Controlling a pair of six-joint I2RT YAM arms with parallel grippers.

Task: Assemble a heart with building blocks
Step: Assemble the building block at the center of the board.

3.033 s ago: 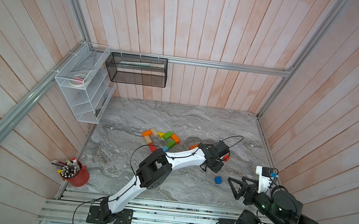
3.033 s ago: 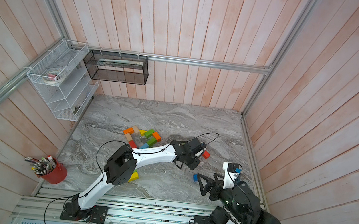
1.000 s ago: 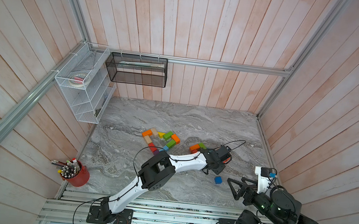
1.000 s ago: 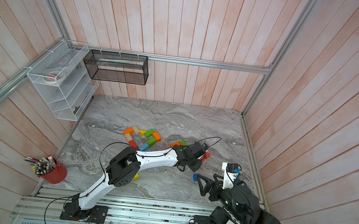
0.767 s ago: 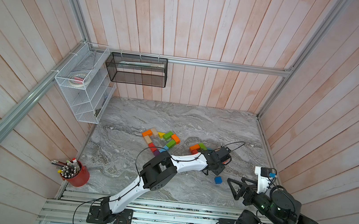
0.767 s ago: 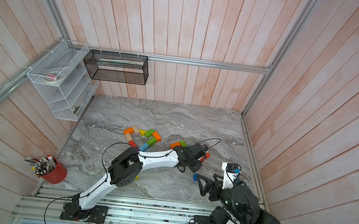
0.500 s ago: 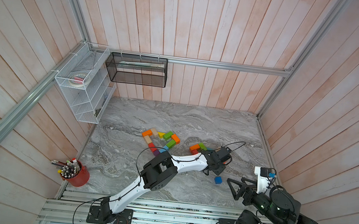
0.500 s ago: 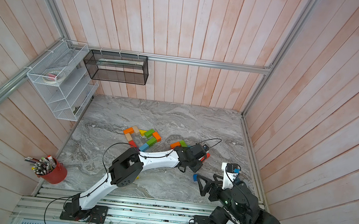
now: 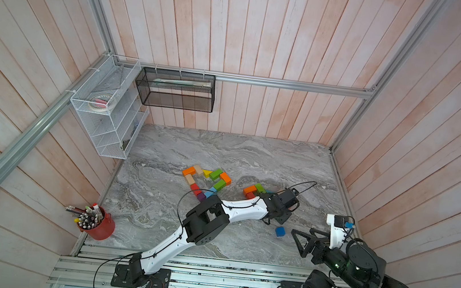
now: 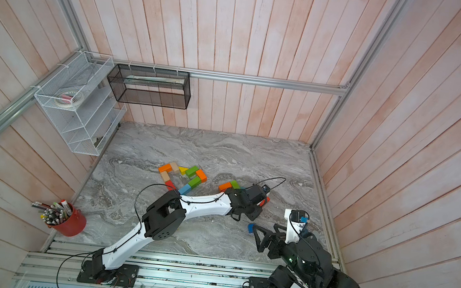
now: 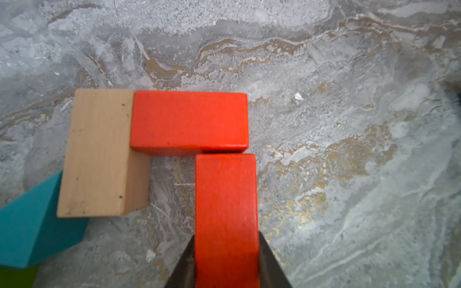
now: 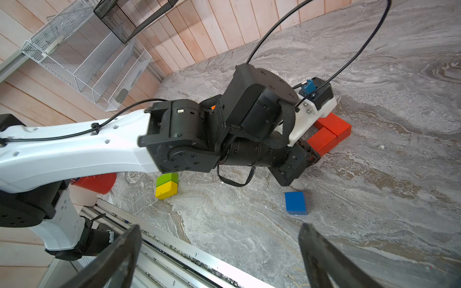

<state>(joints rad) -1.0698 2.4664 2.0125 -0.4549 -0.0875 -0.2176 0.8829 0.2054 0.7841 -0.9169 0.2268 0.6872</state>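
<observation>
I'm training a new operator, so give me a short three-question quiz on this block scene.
1. True or false: the left jaws are shut on a red brick.
2. Which block lies alone near the open right jaws? A purple cube, B blue cube, C yellow wedge.
3. Fill in: the held brick's end touches a second red brick, which sits against a ___ brick.
Key: 1 true; 2 B; 3 tan brick.
</observation>
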